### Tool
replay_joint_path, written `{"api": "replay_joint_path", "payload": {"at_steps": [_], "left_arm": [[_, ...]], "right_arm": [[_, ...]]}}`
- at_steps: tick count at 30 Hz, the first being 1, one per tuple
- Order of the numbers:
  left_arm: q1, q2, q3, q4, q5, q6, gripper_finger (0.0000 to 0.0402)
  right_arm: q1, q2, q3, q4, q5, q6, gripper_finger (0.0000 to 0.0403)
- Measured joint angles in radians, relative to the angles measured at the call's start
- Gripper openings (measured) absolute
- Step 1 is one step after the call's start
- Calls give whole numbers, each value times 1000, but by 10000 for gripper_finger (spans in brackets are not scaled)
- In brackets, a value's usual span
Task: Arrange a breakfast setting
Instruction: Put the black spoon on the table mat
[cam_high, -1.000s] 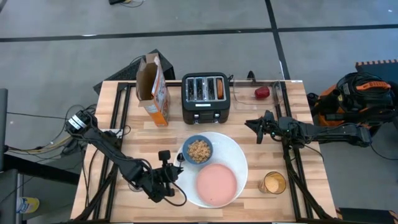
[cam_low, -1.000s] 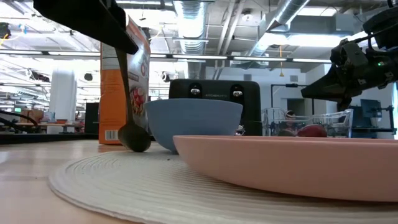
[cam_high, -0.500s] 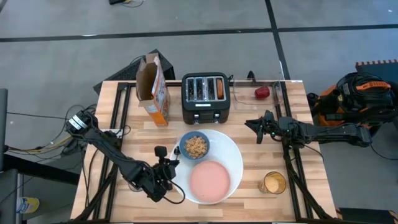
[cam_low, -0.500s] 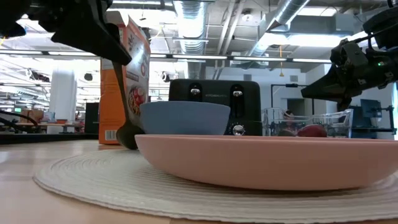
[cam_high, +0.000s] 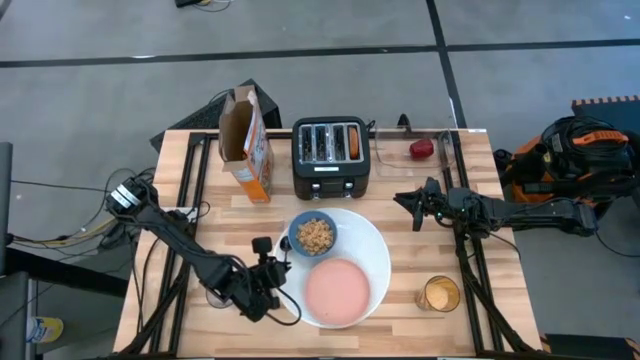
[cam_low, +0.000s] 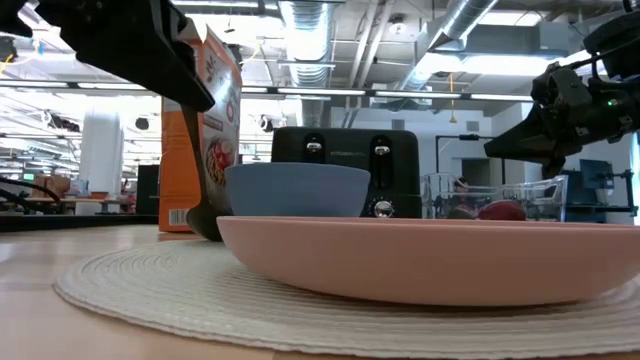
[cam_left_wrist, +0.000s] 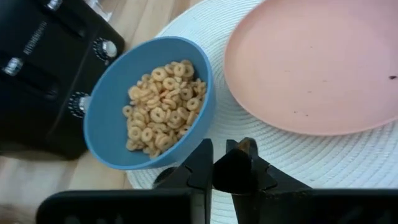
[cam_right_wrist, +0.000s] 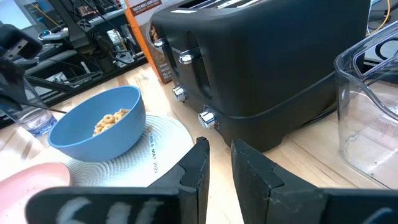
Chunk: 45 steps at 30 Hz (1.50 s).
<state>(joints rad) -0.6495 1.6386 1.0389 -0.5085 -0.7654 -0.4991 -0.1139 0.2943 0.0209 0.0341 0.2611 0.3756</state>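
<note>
On the left half of the wooden table (cam_high: 200, 240), the left pincer (cam_high: 268, 268) sits low at the left rim of the large round white placemat (cam_high: 375, 245). Its fingers are nearly together around the handle of a metal spoon (cam_low: 205, 215), whose bowl hangs down over the placemat just left of the blue bowl in the low view. An open orange cereal box (cam_high: 250, 145) stands upright near the back left of the table.

Next comes the black four-slot toaster (cam_high: 332, 157) at the back centre, with a bagel half (cam_high: 354, 141) showing in its rightmost slot. In front of it, the white placemat carries a small blue bowl (cam_high: 314, 236) on its back left part, filled with brown cereal (cam_left_wrist: 161, 106), and a small pink plate (cam_high: 337, 291) on its front part, just beside the bowl.

To the right, a red fruit (cam_high: 421, 149) lies in a clear container at the back right. The right pincer (cam_high: 402, 199) hovers above the table between the toaster and the right edge, its fingers a narrow gap apart and holding nothing. A glass of orange drink (cam_high: 438, 294) stands at the front right.
</note>
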Motion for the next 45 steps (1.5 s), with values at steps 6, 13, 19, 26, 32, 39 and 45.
{"api": "replay_joint_path", "payload": {"at_steps": [6, 13, 19, 26, 32, 39, 45], "left_arm": [[1, 0, 0, 9, 22, -23, 41], [0, 0, 0, 29, 30, -33, 42], [1, 0, 0, 56, 66, -35, 43], [1, 0, 0, 55, 80, -37, 49], [3, 0, 0, 43, 90, -73, 85], [3, 0, -11, 47, 63, -105, 97], [3, 0, -65, 145, 69, -100, 98]], "right_arm": [[0, 0, 0, 0, 0, 0, 91], [0, 0, 0, 0, 0, 0, 91], [0, 0, 0, 0, 0, 0, 91], [0, 0, 0, 0, 0, 0, 91], [0, 0, 0, 0, 0, 0, 91], [0, 0, 0, 0, 0, 0, 91], [0, 0, 0, 0, 0, 0, 91]]}}
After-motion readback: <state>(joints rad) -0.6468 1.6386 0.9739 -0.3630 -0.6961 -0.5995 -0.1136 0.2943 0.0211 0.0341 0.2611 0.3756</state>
